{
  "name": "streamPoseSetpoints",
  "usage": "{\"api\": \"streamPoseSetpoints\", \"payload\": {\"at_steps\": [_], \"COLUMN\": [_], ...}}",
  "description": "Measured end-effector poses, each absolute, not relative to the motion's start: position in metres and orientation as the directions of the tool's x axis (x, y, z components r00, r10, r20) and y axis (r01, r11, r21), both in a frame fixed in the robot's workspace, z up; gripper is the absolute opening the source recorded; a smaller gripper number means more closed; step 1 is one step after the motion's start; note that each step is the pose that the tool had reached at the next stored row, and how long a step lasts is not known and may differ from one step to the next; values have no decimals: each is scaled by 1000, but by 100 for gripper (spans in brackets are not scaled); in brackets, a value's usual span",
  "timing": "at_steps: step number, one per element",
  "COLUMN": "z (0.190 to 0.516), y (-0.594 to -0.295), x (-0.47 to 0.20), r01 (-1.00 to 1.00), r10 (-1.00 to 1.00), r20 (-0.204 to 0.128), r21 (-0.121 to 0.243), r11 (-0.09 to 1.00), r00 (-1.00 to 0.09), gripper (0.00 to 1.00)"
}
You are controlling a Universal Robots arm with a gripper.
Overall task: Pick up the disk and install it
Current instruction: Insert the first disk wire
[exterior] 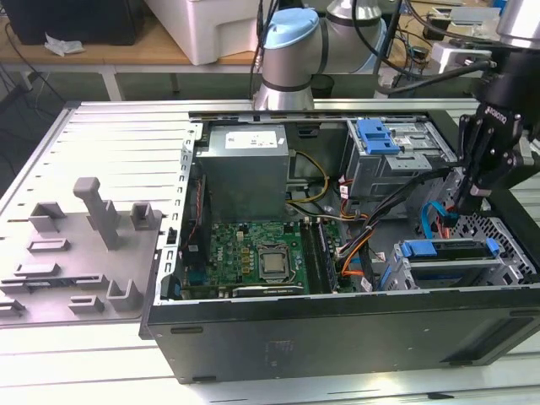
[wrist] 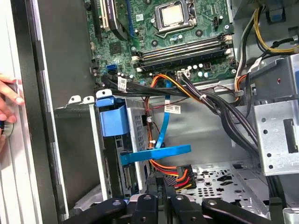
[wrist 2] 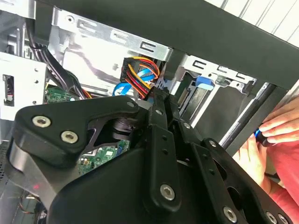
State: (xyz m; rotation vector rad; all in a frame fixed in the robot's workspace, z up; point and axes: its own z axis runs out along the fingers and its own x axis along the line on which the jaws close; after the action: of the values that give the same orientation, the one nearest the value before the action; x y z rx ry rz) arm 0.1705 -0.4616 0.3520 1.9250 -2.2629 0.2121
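End effector (exterior: pixel 474 199) vertical, near disk (exterior: pixel 456 251)

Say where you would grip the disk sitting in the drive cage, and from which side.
Probably by the blue framed edge of the disk, coming from above through the open side of the case. The metal cage walls in its other faces, leaving just that edge free.

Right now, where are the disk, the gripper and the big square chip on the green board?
disk (exterior: pixel 447 249): exterior view, on its blue carrier frame.
gripper (exterior: pixel 475 194): exterior view, at its lower tip.
square chip (exterior: pixel 272 264): exterior view, on its metal top.
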Motion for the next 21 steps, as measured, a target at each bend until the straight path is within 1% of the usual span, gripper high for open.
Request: {"api": "streamPoseSetpoints", "payload": {"at_steps": [9,12,21], "z": [353,353,353], "y": [-481,-485,-496], "x": [166,165,164], "r01": [-987,-987,-987], "r10": [-973,-974,-977], "r20": [170,159,143], "r21": [-6,-6,-5], "r11": [160,160,160], "r00": [-159,-159,-159], "gripper": [17,17,17]}}
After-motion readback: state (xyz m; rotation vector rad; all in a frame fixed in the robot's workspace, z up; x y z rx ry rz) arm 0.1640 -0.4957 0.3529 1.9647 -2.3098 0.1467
